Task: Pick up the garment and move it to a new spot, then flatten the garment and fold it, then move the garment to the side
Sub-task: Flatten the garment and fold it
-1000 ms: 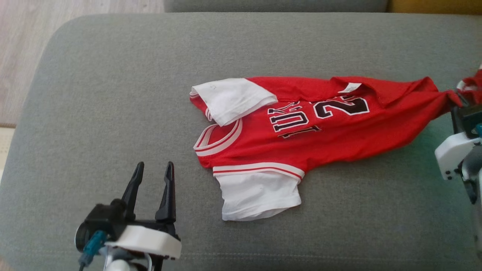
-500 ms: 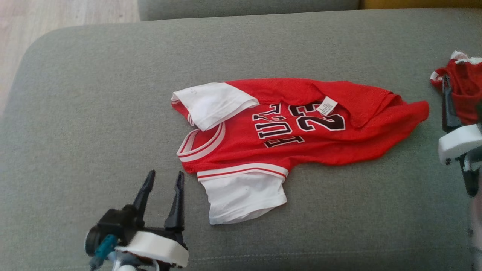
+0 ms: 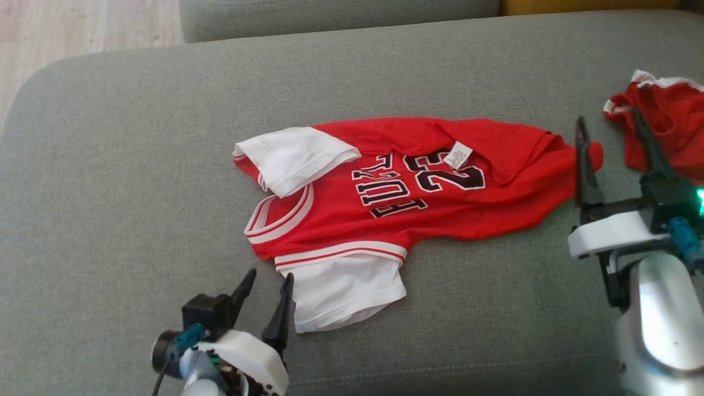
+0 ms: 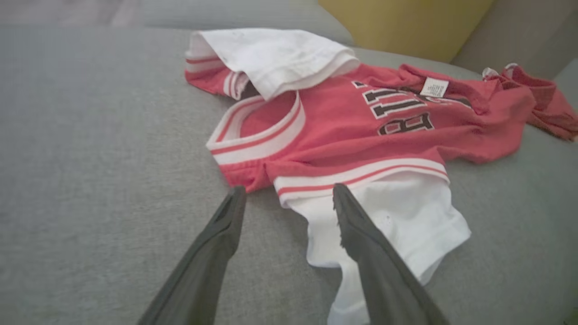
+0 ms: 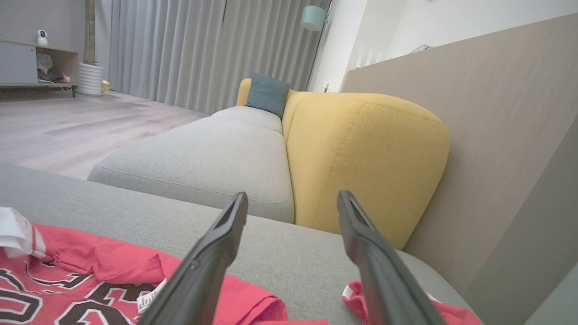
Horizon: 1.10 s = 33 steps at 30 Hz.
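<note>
Grey cushion (image 3: 137, 165) beneath red jersey (image 3: 440, 220)

"23" and partial "BULL" on red jersey (image 3: 341, 225)

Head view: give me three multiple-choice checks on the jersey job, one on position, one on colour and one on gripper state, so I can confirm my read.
1. Where is the left gripper relative to the jersey?
A) beside the near white sleeve
B) on the printed number
C) at the hem end

2. What colour are the jersey's sleeves?
A) black
B) yellow
C) white

3. What state is the right gripper in?
A) shut on the hem
B) open and empty
C) shut on a sleeve

Answers:
1 A: in the left wrist view its tips flank that sleeve's edge.
2 C: both sleeves are white against the red body.
3 B: in the right wrist view its jaws stand apart with nothing gripped.
</note>
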Available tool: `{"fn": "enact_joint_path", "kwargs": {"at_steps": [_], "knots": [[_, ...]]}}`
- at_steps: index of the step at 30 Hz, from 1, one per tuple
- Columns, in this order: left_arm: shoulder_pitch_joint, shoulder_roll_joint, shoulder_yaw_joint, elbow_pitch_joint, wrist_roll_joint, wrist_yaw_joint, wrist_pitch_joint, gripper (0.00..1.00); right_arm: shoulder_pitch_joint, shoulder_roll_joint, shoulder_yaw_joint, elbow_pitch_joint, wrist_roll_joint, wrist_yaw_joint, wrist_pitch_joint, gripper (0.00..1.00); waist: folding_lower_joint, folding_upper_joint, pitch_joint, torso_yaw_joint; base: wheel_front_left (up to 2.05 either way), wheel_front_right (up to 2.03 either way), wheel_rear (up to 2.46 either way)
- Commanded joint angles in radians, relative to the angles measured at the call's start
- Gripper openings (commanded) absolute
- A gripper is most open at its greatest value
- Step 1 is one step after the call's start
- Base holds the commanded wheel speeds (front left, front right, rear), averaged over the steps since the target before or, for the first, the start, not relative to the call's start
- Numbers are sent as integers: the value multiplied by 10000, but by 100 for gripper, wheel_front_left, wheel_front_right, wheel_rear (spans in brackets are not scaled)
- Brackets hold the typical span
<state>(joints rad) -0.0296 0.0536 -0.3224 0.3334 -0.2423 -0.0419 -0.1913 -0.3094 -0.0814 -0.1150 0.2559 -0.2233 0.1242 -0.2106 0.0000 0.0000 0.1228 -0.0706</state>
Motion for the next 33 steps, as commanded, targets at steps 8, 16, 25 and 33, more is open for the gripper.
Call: {"fn": "enact_joint_path", "kwargs": {"at_steps": [8,16,25,33], "knots": [[-1165,-21,224,1066,-577,-71,352,100,160,260,539,-489,242,65,-263,100,0,0,256,-395,0,0,0],[-1880,-25,244,2121,-808,-6,229,41,177,303,365,-649,369,65,-362,100,0,0,486,-735,0,0,0],[-2458,237,603,2095,-699,449,-484,0,646,309,-494,-869,743,65,-450,100,0,0,516,-651,0,0,0],[-2507,1064,1552,825,-435,1437,-666,0,1274,310,-65,-574,1168,65,-457,100,0,0,366,-455,0,0,0]]}}
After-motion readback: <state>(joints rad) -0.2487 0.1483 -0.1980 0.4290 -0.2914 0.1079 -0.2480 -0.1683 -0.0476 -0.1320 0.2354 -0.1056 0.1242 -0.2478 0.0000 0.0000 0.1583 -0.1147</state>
